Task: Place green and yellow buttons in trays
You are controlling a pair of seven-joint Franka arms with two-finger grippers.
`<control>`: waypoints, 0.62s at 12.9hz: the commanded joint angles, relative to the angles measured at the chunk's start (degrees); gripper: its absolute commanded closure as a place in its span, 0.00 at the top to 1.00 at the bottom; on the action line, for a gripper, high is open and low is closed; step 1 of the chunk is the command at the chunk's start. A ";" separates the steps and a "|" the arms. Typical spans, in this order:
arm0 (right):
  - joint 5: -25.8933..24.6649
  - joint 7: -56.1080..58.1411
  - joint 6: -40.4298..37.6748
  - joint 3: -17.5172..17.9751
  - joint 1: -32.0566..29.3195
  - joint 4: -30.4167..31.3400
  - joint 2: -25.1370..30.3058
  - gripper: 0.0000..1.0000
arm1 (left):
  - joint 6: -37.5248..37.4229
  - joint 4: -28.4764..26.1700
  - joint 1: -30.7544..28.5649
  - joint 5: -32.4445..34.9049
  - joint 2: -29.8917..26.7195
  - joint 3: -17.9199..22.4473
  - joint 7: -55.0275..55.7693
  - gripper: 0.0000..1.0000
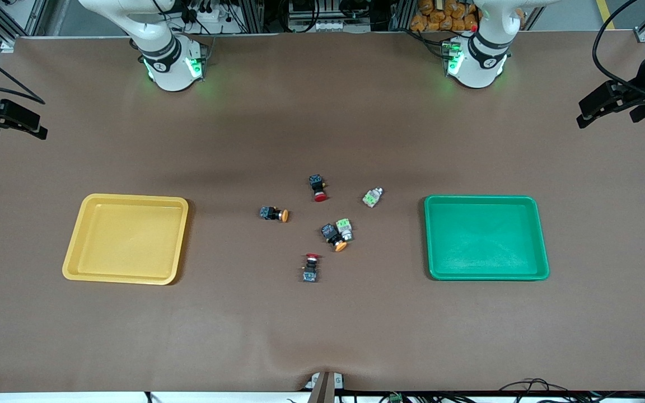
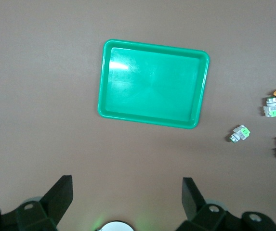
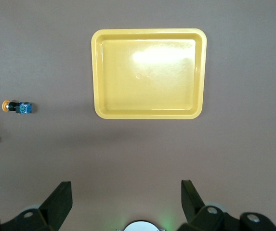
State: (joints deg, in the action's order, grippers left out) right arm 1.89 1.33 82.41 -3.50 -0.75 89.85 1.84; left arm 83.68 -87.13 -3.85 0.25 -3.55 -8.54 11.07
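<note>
Front view: six buttons (image 1: 335, 233) are lying between the yellow tray (image 1: 73, 254) and green tray (image 1: 542, 246); red-capped ones (image 1: 318, 188) risk being picked instead.

Wrist views: left gripper (image 2: 127, 190) and right gripper (image 3: 126, 192) are being held apart, empty.

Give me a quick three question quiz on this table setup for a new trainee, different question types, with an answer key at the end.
1. True or false: the yellow tray already holds a button.
2. Multiple choice: which tray lies toward the left arm's end of the table? A) yellow B) the green tray C) neither
3. Fill in: the lower yellow-capped button touches a ____-topped button.

Key
1. False. Both trays hold nothing; all six buttons lie on the table between them.
2. B.
3. Green. The other green-topped button and the other yellow-capped button lie alone.

The left claw and right claw are open, each high over its own tray.
</note>
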 commanded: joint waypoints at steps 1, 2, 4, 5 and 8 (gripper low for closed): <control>0.04 -0.28 -0.58 -0.19 0.58 0.68 1.41 1.00 | -1.15 0.82 -0.20 0.28 -0.22 -0.59 -1.05 1.00; 0.04 -0.28 -0.67 -0.11 0.66 0.50 1.41 1.00 | -1.15 1.00 -0.28 0.19 -0.14 -0.60 -0.96 1.00; 0.04 -0.28 -0.67 -0.11 0.67 0.50 1.32 1.00 | -1.07 1.00 -0.63 -0.60 -0.05 -0.16 -0.35 1.00; 0.04 -0.28 -0.41 -0.11 0.66 0.41 1.15 1.00 | -1.06 1.00 -0.72 -0.77 0.04 -0.07 -0.61 1.00; 0.30 -0.37 -0.75 -0.11 0.58 0.24 0.53 1.00 | -1.15 0.56 -0.28 -0.60 -0.05 -0.86 0.53 1.00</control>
State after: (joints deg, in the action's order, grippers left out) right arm 1.96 1.33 82.22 -3.33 -0.61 89.80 1.92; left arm 83.52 -87.12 -3.95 0.25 -3.55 -8.81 11.14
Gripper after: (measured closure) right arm 0.000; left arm 0.000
